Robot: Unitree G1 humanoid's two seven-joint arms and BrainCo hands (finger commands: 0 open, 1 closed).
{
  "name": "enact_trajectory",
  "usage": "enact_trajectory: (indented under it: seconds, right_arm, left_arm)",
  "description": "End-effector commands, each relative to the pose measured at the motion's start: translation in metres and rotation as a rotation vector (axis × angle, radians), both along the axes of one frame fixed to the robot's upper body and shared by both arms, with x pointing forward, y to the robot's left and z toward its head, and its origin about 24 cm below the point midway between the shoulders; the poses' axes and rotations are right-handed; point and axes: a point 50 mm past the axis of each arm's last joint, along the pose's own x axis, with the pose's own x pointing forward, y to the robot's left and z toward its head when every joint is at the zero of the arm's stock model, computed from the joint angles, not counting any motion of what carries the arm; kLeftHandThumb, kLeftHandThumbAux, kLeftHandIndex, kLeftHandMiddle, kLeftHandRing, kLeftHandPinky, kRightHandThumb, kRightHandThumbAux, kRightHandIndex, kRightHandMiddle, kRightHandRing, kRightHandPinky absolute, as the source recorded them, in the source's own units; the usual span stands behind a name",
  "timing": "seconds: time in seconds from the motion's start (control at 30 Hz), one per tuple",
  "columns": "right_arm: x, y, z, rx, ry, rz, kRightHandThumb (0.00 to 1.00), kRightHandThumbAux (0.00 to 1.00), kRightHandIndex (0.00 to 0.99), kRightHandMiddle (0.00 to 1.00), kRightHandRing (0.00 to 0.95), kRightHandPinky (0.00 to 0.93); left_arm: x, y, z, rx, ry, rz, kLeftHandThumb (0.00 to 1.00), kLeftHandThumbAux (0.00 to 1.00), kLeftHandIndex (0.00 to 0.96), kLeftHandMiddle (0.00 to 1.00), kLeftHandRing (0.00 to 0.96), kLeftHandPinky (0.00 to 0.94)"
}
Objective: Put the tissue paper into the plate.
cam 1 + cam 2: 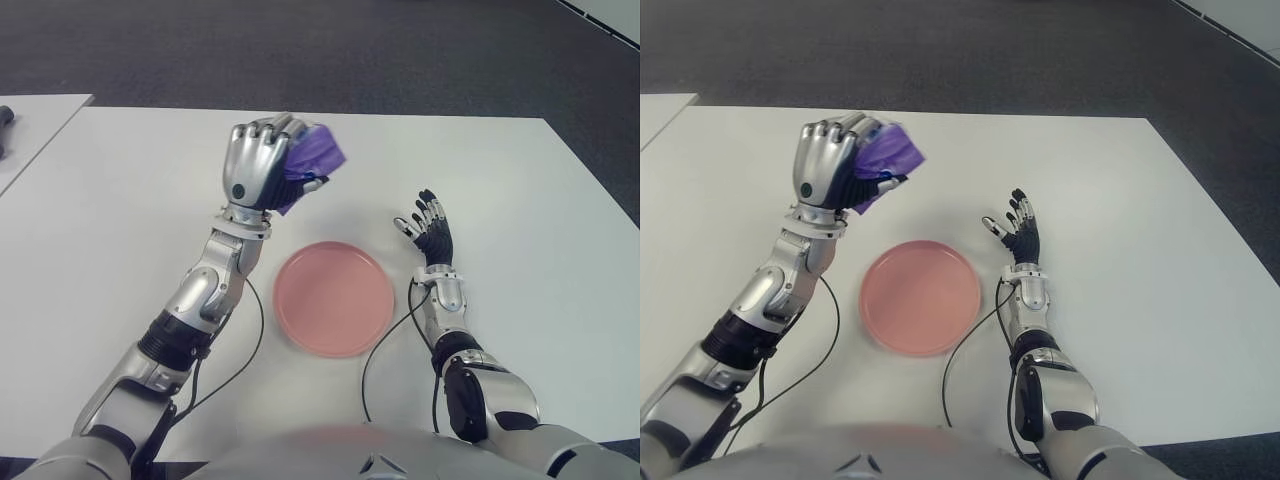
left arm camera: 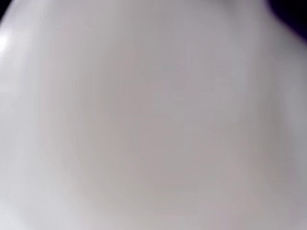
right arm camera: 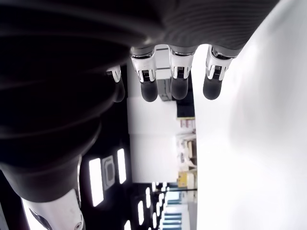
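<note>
- Left hand (image 1: pixel 262 165) raised beyond the plate (image 1: pixel 333 298), fingers curled around the purple tissue paper (image 1: pixel 312 160); likely light, soft, crushable; bunched grip suits.
- Right hand (image 1: pixel 428 228) right of plate, fingers spread, empty.

Silver shell on the left hand (image 1: pixel 262 165), with a small dark round dot on its back. The right hand (image 1: pixel 430 229) has black, ribbed fingers (image 3: pixel 178 72) with silver knuckle bands. Both forearms are silver with black joint sections, and thin black cables loop off each wrist.
</note>
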Motion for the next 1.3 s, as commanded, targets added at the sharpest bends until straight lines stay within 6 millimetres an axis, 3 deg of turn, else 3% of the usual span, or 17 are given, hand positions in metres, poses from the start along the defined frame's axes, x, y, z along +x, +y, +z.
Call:
enact_trajectory:
  seconds: [0.03,0.43,0.7,0.97,1.3]
  right_arm:
    - [-0.013,0.001,-0.022,0.027,0.108,-0.013,0.08,0.783,0.006,0.0,0.0,0.018]
    - [-0.014,0.003,-0.022,0.027,0.108,-0.013,0.08,0.783,0.006,0.0,0.0,0.018]
    - [-0.015,0.003,-0.023,0.027,0.108,-0.013,0.08,0.783,0.006,0.0,0.0,0.018]
    - [-0.015,0.003,-0.023,0.027,0.108,-0.013,0.08,0.783,0.006,0.0,0.0,0.018]
    - [-0.015,0.004,-0.023,0.027,0.108,-0.013,0.08,0.783,0.006,0.0,0.0,0.018]
  left_arm:
    - [0.002,-0.007,0.001,0.039,0.024,-0.074,0.855,0.666,0.402,0.544,0.85,0.849]
    - [0.0,-0.024,-0.001,0.067,0.011,-0.232,0.855,0.665,0.405,0.547,0.848,0.855]
    - [-0.022,-0.049,-0.016,0.099,0.026,-0.4,0.853,0.665,0.405,0.546,0.845,0.854]
    - [-0.029,-0.051,-0.037,0.28,0.126,-0.488,0.851,0.667,0.4,0.54,0.838,0.852]
    - [-0.024,-0.05,-0.059,0.449,0.307,-0.566,0.85,0.667,0.398,0.536,0.83,0.844]
